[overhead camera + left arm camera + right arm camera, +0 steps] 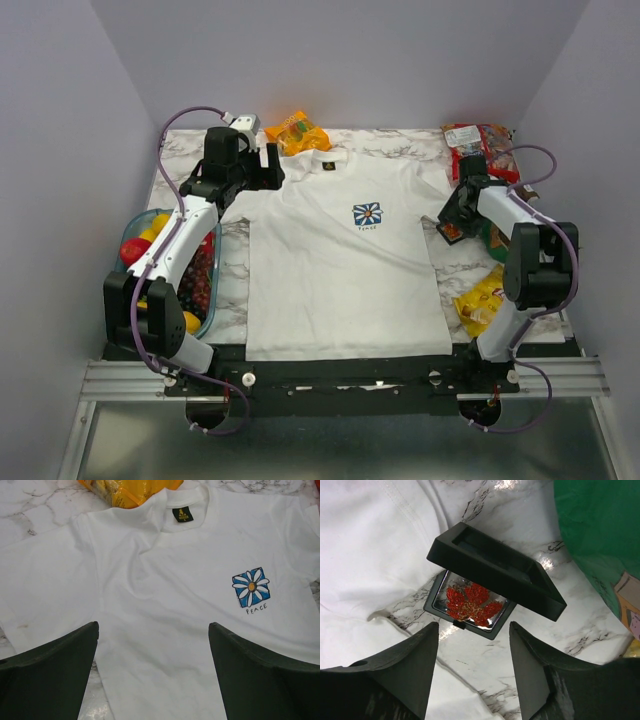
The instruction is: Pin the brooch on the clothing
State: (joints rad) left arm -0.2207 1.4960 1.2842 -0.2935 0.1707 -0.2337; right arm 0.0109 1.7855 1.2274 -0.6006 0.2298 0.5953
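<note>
The clothing, a white T-shirt [340, 280], lies flat on the marble table, with its blue-and-white daisy print [367, 214] on the chest. The print [251, 586] also shows in the left wrist view. My left gripper [270, 168] hovers over the shirt's left shoulder, open with nothing between its fingers [153, 626]. The brooch [471, 603], a red leaf-shaped pin, lies in a small black box whose lid [495, 570] is propped open, right of the shirt's sleeve. My right gripper [474, 626] is just short of the box [450, 233], open and holding nothing.
An orange snack bag [296, 132] lies behind the collar. A red packet [470, 140] sits at the back right. A green bag [600, 525] lies right of the box, and a yellow bag [480, 300] at the near right. A clear container [135, 222] of fruit stands left of the shirt.
</note>
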